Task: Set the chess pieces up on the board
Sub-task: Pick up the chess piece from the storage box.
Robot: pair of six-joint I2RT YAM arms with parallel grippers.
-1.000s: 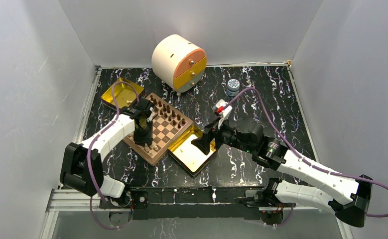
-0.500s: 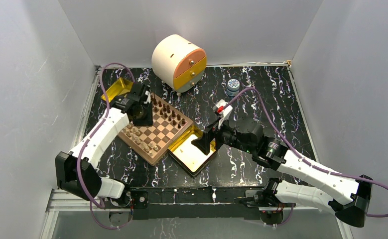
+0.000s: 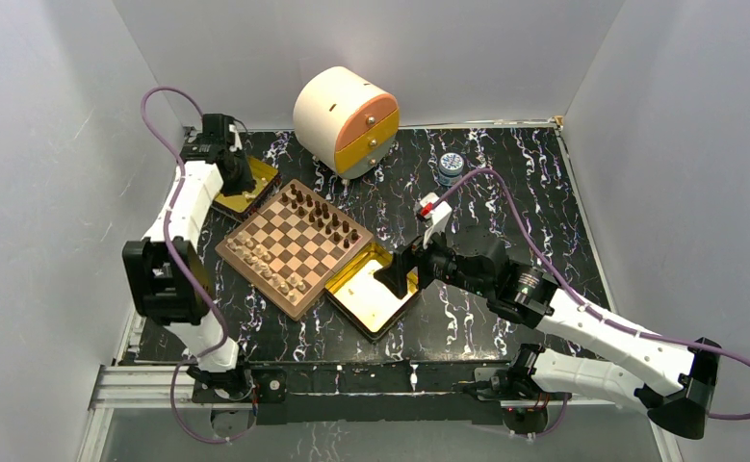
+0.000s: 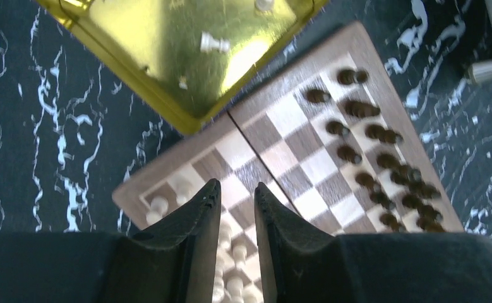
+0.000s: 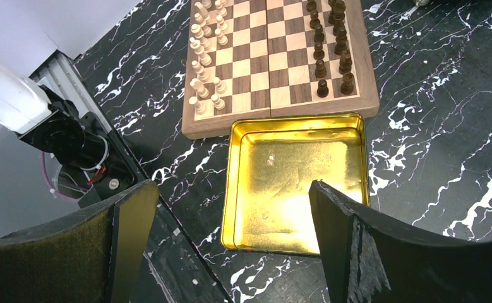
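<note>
My left gripper (image 4: pixel 235 192) is positioned at the far left of the table (image 3: pixel 544 173), above the far gold tin (image 4: pixel 136 38). Its fingers (image 4: pixel 199 214) stand close together with a slim gap between them, and nothing is in that gap. One loose light piece (image 4: pixel 215 43) lies on the floor of this tin. A second pale piece is cut off by the top edge of the left wrist view. My right gripper (image 5: pixel 232 186) hangs over the near gold tin (image 5: pixel 294 120), jaws spread to full width and holding nothing. The board (image 3: pixel 294 247) lies flat between the two tins, turned diagonally in the overhead view. The far tin sits just beside its far-left edge and the near tin just beside its near-right edge. The dark pieces (image 5: pixel 328 44) stand in two rows along the far-right side of the board. The light pieces (image 5: pixel 205 63) stand in two rows along the opposite side, nearest my left base. Behind the board stand a round drawer cabinet (image 3: pixel 345 120) and a small jar (image 3: pixel 450 168).
</note>
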